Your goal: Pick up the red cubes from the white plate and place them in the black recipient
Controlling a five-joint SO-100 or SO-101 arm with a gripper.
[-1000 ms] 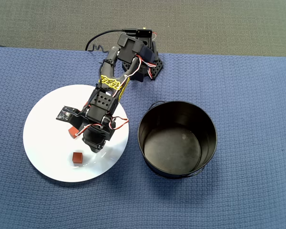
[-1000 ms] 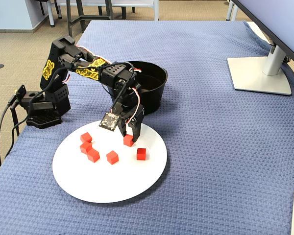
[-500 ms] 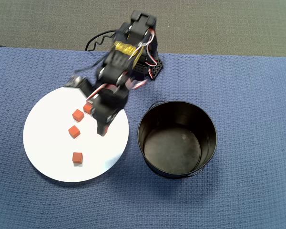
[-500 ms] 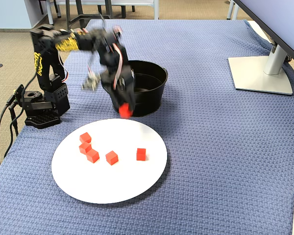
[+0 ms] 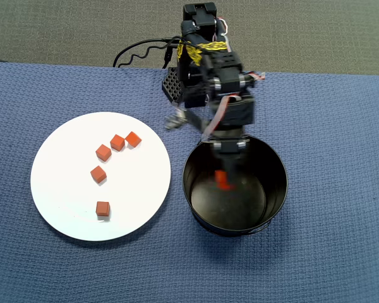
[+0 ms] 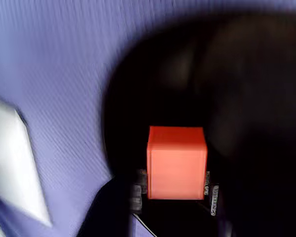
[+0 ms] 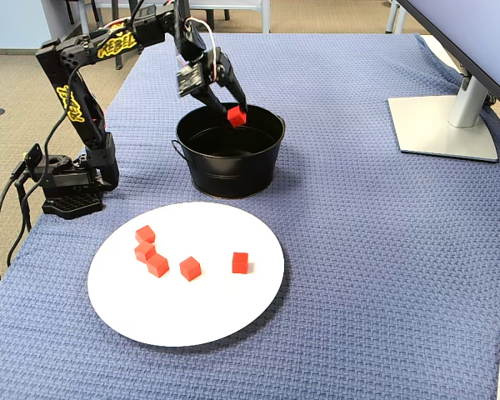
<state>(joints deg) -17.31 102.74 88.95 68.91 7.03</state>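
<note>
My gripper [image 5: 222, 178] is shut on one red cube [image 5: 222, 180] and holds it over the open black pot [image 5: 280, 183], near its back rim. In the fixed view the gripper [image 7: 236, 115] and cube [image 7: 236, 117] hang just above the pot [image 7: 225, 171]. In the wrist view the cube [image 6: 176, 163] sits sharp between the two fingers, with the pot's dark inside [image 6: 237, 98] blurred behind. Several more red cubes [image 5: 103, 152] lie on the white plate [image 5: 69, 189], left of the pot; they also show in the fixed view [image 7: 190, 268] on the plate [image 7: 208, 317].
A blue woven cloth [image 5: 328, 126] covers the table. The arm's base [image 7: 67, 187] stands at the table's left edge in the fixed view, with cables [image 5: 139, 50] behind it. A monitor stand [image 7: 442, 125] is at the far right.
</note>
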